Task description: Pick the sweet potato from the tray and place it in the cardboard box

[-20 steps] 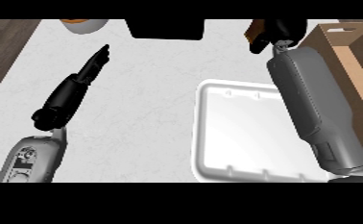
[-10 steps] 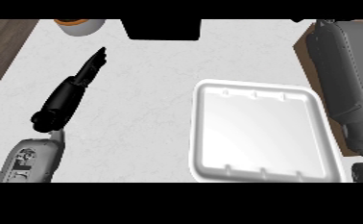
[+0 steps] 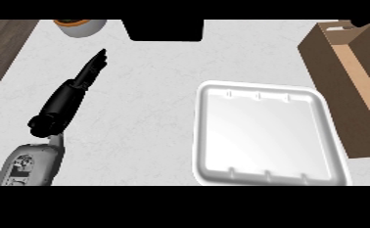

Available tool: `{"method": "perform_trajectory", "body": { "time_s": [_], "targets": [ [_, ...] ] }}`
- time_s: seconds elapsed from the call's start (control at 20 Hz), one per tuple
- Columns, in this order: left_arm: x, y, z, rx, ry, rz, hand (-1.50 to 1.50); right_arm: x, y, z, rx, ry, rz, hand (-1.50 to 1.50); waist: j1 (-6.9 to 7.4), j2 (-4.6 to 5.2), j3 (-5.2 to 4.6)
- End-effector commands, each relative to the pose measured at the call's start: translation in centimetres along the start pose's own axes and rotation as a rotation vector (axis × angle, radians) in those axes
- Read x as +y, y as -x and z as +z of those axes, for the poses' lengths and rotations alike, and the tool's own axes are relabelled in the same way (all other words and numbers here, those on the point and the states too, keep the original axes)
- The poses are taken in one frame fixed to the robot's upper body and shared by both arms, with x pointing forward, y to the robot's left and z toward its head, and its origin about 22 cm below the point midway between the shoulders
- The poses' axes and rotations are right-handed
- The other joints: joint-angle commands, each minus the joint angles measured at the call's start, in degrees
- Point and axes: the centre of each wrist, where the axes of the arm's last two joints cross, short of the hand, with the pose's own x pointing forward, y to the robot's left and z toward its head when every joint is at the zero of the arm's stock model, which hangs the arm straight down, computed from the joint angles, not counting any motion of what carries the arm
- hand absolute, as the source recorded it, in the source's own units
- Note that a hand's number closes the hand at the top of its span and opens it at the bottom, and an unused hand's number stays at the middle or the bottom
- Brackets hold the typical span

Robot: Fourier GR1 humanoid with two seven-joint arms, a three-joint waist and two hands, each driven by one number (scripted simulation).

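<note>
Nearest the front edge of the surface (image 3: 151,124), the white tray (image 3: 209,124) lies toward the right front corner, and nothing shows in it. At the left front, the left robot hand (image 3: 83,78) rests on its grey forearm, fingers straight and together, pointing toward the far edge, with nothing in it. Further back, along the right edge, stands the cardboard box (image 3: 339,56), open at the top and cut off by the view's right side. At the far left corner sits a pale round pot (image 3: 80,27) with an orange rim, half cut off, and beside it along the far edge a dark block (image 3: 162,30).

No sweet potato shows anywhere; it is not on the tray. It may be inside the box or carried out of view, but that cannot be told. Only a small dark part of the right robot hand is in view, at the box's far right corner.

As a judgement, a sweet potato would be stiff, fairly heavy and rough-skinned, not fragile, best taken across its thick middle.
</note>
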Motion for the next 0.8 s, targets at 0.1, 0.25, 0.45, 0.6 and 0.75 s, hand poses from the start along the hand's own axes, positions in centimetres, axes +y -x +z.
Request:
{"method": "perform_trajectory", "body": {
  "time_s": [0.1,0.25,0.45,0.6,0.75],
  "targets": [
    [0.7,-0.4,0.4,0.001,-0.004,-0.004,0.0,0.3,4.9,-2.5,0.097,-0.26,0.082,1.5,-0.2,-0.23,0.01],
    [-1.2,0.1,0.5,-0.005,-0.008,-0.002,0.0,1.1,7.4,-3.0,0.139,-0.373,0.106,1.5,0.13,0.01,0.03],
    [0.6,-1.0,-0.9,-0.009,0.014,0.01,0.0,0.2,12.1,-4.6,0.121,-0.491,0.107,1.5,0.31,0.24,0.1],
    [0.7,0.3,0.2,-0.009,0.011,0.003,0.0,2.0,13.6,-3.7,0.177,-0.554,0.175,1.5,0.24,0.08,0.03],
    [0.2,-0.1,-0.1,0.009,0.022,0.026,0.0,2.2,15.3,-3.7,0.132,-0.663,0.106,-1.5,0.22,0.06,0.08]
  ]
}}
